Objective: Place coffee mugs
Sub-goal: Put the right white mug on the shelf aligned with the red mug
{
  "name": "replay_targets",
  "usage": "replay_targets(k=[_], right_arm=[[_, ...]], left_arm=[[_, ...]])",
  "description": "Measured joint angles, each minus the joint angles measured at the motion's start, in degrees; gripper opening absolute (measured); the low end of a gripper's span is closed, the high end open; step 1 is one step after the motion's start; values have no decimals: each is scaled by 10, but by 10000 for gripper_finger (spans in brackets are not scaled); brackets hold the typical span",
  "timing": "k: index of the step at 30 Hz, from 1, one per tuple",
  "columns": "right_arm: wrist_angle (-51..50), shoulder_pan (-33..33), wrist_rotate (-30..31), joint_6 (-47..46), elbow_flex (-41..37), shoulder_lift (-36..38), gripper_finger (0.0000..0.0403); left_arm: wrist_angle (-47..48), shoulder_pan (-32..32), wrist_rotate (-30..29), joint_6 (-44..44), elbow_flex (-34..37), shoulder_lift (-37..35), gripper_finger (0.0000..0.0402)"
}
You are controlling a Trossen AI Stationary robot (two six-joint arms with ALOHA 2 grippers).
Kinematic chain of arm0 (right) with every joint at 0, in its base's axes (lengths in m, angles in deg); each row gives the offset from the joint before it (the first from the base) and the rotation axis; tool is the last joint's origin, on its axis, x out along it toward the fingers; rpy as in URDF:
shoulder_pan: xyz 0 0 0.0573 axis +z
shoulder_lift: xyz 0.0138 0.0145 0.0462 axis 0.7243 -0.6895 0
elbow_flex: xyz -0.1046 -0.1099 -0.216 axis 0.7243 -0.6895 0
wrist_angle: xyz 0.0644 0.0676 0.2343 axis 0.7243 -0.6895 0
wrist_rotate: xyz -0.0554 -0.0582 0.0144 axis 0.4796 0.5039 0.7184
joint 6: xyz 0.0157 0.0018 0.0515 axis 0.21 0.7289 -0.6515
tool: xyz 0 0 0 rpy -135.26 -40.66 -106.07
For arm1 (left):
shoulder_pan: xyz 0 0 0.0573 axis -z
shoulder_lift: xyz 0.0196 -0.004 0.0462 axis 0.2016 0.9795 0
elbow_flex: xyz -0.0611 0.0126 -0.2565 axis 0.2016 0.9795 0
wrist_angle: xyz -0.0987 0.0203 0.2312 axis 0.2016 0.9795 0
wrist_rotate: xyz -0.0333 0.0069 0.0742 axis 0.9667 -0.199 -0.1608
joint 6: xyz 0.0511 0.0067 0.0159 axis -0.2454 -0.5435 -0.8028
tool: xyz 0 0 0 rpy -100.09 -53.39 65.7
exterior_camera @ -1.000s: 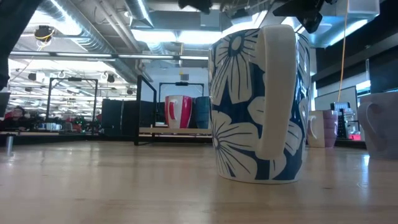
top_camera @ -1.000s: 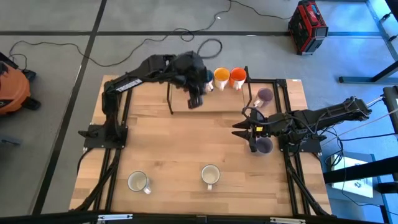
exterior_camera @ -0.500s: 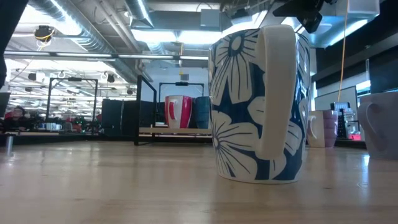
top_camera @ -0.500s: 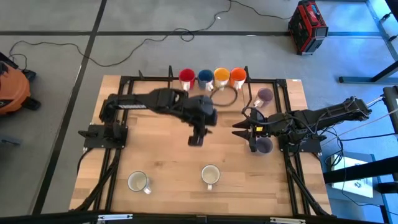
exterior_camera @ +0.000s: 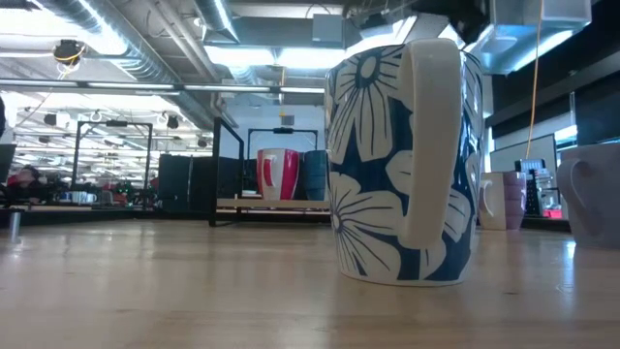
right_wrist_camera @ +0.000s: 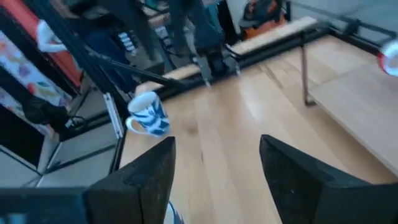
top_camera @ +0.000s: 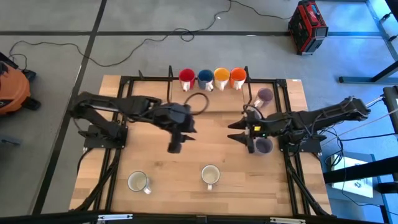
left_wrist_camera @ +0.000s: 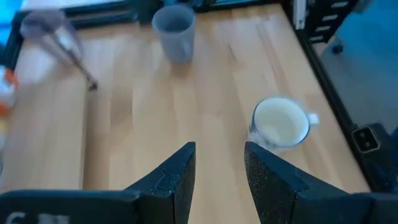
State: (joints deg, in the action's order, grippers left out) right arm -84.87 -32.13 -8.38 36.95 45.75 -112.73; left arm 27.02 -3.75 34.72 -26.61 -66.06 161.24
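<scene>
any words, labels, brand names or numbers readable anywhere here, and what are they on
None can be read.
The flowered mug carries only a blue and white flower pattern, no lettering.
The red case on the floor shows no legible label.
The left gripper and right gripper show no markings.

A: Back row on the shelf, colours? 
B: Red mug (top_camera: pixel 186 77), blue mug (top_camera: pixel 205 78), yellow-orange mug (top_camera: pixel 221 77), orange mug (top_camera: pixel 237 77).

A: Right side? 
B: Two dull purple mugs (top_camera: pixel 265 95), the nearer one (top_camera: pixel 264 146) greyer.

A: Front pair? 
B: Cream inside; the nearest mug (exterior_camera: pixel 405 160) is dark blue with big white flowers, white handle. The other flowered mug (right_wrist_camera: pixel 148 115) reads blue-and-white too.

A: Surface? 
B: Pale wood table (top_camera: pixel 155 168), black frame. Arms dark.
</scene>
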Motion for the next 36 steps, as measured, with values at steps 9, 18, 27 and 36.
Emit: replay_targets(k=[9, 18, 27, 36], right_arm=[[-47, 0, -8, 33, 157, -183, 214], [-188, 9, -34, 28, 344, -328, 214], [-261, 56, -11, -35, 438, -384, 214], [-339, 183, 111, -132, 439, -384, 214]], left_arm=[[-3, 9, -14, 79, 189, -177, 132], [-3, 43, -27, 128, 300, -313, 132], [-113, 55, 11, 128, 335, -300, 132], [-257, 109, 18, 152, 312, -158, 132]])
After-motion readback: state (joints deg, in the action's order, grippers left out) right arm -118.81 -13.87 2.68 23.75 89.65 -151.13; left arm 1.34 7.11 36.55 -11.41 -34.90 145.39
